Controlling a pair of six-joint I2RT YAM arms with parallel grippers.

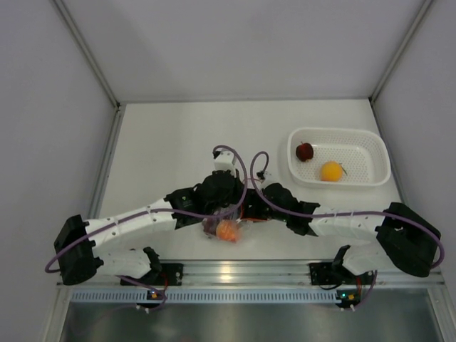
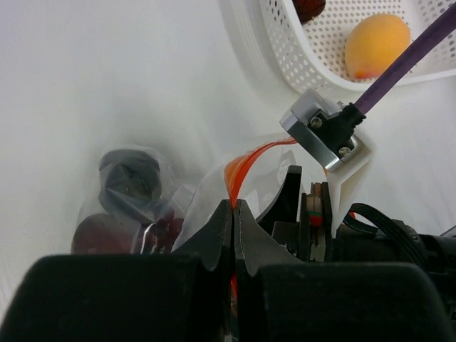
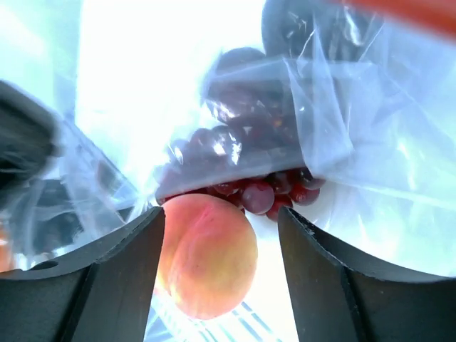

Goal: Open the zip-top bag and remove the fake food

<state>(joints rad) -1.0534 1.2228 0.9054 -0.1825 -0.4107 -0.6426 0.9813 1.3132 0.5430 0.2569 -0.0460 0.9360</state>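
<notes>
The clear zip-top bag (image 1: 222,226) lies between both grippers at the near middle of the table. My left gripper (image 2: 234,206) is shut on the bag's red-orange zip strip (image 2: 246,167). Dark fruit pieces (image 2: 128,178) show through the plastic (image 2: 192,199). My right gripper (image 3: 221,221) is open with the orange-red peach (image 3: 206,260) between its fingers, close against the left finger (image 3: 121,271). The dark purple-red grape bunch (image 3: 256,192) sits just beyond the peach, under crinkled plastic (image 3: 356,142). The peach also shows in the top view (image 1: 227,230).
A white perforated basket (image 1: 360,151) stands at the back right, holding a dark red fruit (image 1: 305,151) and an orange-yellow round fruit (image 1: 330,171). It also shows in the left wrist view (image 2: 285,57). Both arms cross closely over the bag. Walls enclose the table.
</notes>
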